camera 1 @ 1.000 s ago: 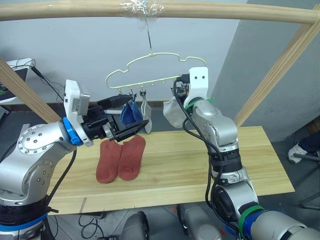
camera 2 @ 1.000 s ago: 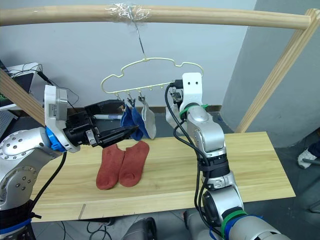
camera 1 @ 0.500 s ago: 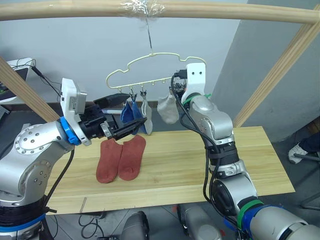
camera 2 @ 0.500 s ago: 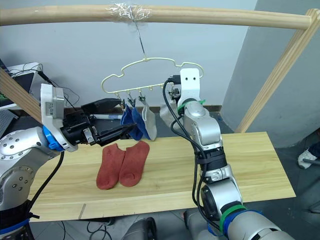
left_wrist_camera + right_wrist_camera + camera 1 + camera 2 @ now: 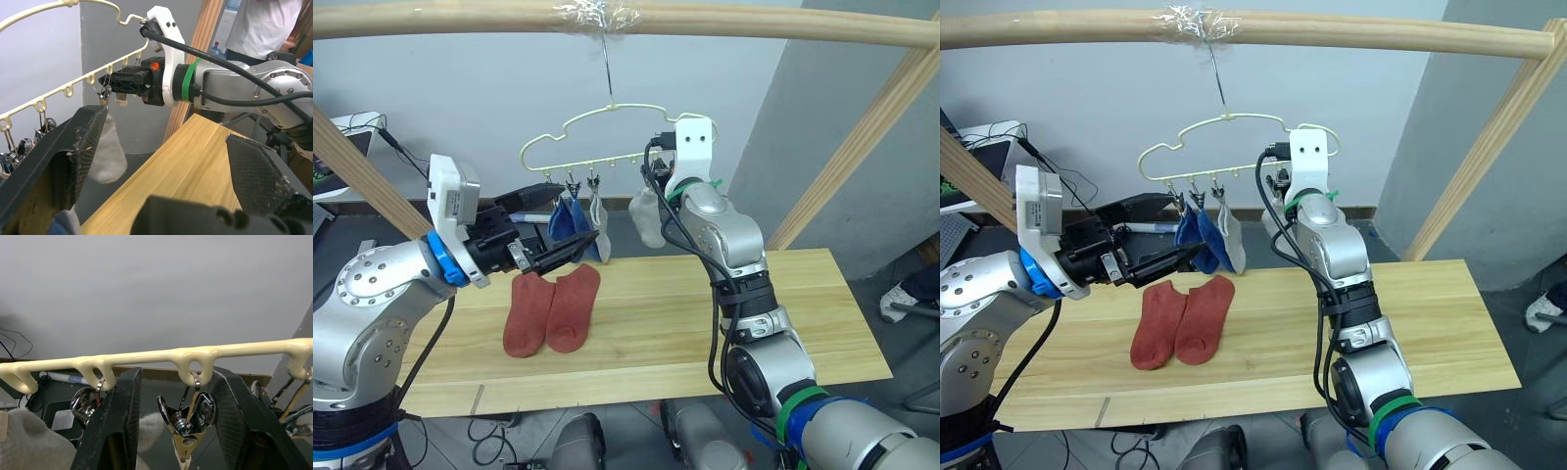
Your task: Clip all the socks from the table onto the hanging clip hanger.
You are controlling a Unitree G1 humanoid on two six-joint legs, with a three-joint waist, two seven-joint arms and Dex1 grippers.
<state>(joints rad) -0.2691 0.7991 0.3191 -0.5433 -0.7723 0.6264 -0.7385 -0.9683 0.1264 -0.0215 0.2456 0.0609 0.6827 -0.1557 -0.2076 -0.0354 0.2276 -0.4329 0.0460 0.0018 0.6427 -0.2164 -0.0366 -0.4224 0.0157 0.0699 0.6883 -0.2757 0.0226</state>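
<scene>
Under the taped wooden pole, we hold our left gripper (image 5: 570,252) with fingers spread and empty beside the blue socks (image 5: 570,219) and one grey sock (image 5: 599,216) already clipped near the left end of the clip hanger (image 5: 607,137). Two rust-red socks (image 5: 553,308) lie side by side on the table (image 5: 803,313), long axes running toward us, toes nearest. Further right, our right gripper (image 5: 171,431) straddles a silver clip (image 5: 188,418), fingers parted, a grey sock (image 5: 646,217) hanging just by it. We judge the step is best done by squeezing that clip fully open before feeding in the cuff.
</scene>
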